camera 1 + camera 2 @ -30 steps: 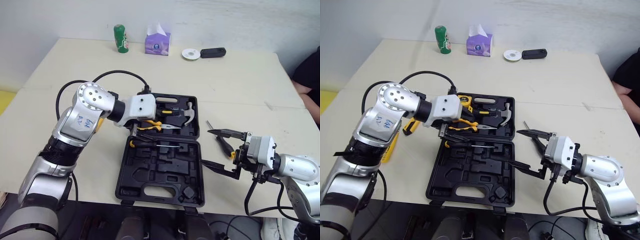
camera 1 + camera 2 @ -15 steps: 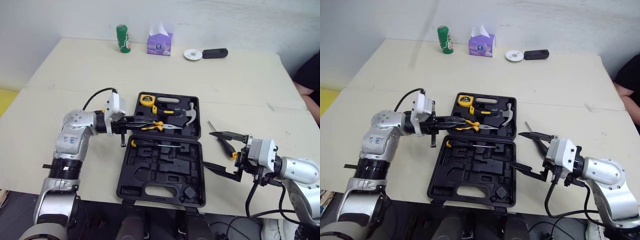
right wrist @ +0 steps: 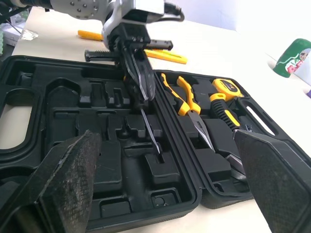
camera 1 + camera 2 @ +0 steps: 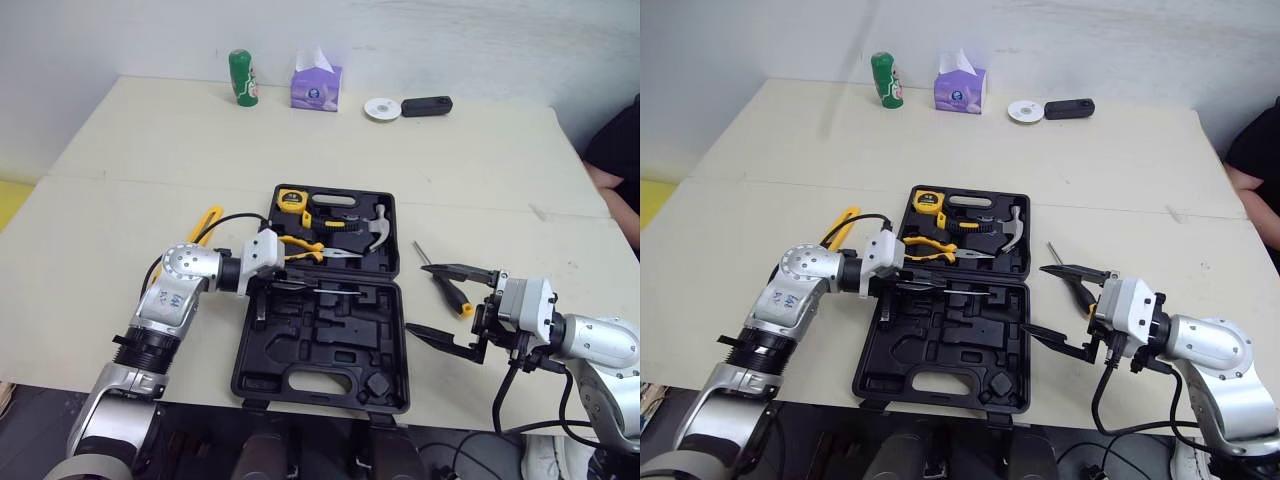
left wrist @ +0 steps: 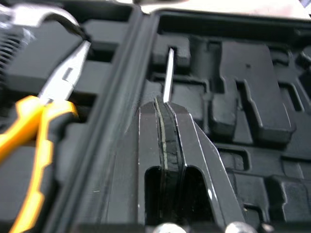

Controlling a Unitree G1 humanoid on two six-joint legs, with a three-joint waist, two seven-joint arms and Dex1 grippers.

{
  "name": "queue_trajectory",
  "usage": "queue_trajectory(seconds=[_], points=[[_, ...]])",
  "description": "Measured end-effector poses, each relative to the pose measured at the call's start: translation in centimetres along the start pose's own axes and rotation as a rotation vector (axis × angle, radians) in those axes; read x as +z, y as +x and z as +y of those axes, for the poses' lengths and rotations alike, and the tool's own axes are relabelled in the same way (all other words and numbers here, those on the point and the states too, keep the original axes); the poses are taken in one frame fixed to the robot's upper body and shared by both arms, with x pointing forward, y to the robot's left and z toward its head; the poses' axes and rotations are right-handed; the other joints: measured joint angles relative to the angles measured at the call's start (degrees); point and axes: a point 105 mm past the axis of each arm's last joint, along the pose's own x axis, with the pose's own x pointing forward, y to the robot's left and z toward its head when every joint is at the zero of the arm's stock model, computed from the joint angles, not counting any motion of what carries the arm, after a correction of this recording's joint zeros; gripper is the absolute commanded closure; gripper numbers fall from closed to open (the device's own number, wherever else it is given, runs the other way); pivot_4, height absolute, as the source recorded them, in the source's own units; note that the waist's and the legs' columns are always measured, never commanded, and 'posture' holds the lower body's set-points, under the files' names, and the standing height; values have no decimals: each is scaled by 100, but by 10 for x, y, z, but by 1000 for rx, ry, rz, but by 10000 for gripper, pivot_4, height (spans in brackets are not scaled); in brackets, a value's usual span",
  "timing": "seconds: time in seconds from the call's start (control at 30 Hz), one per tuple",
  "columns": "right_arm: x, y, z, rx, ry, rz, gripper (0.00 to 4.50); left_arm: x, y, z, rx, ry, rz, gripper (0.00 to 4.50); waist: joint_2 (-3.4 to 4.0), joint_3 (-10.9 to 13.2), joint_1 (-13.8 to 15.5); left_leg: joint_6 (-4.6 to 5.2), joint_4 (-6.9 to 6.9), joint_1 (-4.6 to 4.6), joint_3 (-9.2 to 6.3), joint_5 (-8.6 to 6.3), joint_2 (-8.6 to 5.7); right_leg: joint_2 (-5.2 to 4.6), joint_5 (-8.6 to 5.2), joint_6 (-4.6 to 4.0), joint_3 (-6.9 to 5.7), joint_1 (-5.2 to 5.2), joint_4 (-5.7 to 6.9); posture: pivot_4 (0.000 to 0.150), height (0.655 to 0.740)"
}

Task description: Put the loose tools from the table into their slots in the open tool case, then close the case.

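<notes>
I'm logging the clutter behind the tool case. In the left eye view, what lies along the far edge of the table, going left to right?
green bottle → purple tissue box → white round disc → black oblong device

Your left gripper (image 5: 164, 104), fingers pressed together, sits low over the black tool case (image 5: 252, 73). A screwdriver shaft (image 5: 168, 73) runs straight ahead from the tips, with yellow-handled long-nose pliers (image 5: 53, 97) lying beside the jaws.
</notes>
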Motion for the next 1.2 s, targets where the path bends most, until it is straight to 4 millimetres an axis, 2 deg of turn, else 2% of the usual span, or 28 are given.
queue_trajectory(seconds=[0.37,0.63,0.83,1.2], points=[[-1,-1,2,7,7,4,0,-6,-1,2,12,3,22,44663,2,-1,0,0,0,5,-10,0,0,-5,0,0,-7,16,-6,1500,7400],[-5,-3,6,8,29,16,0,-6,5,3,8,-15,67,44663,12,-7,7,-11,-6,60,-43,-11,1,-11,0,-1,-29,94,-60,1500,7400],[-5,-3,6,7,29,17,0,-8,16,1,-6,4,191,44663,78,-70,21,-41,-18,103,-57,-46,1,-14,0,-1,-34,142,-86,1500,7400],[-6,-3,5,-7,33,20,0,-15,28,-3,11,-76,245,44663,158,-164,8,-46,-37,162,-60,-67,5,-12,-3,-4,-34,196,-109,1500,7400]])
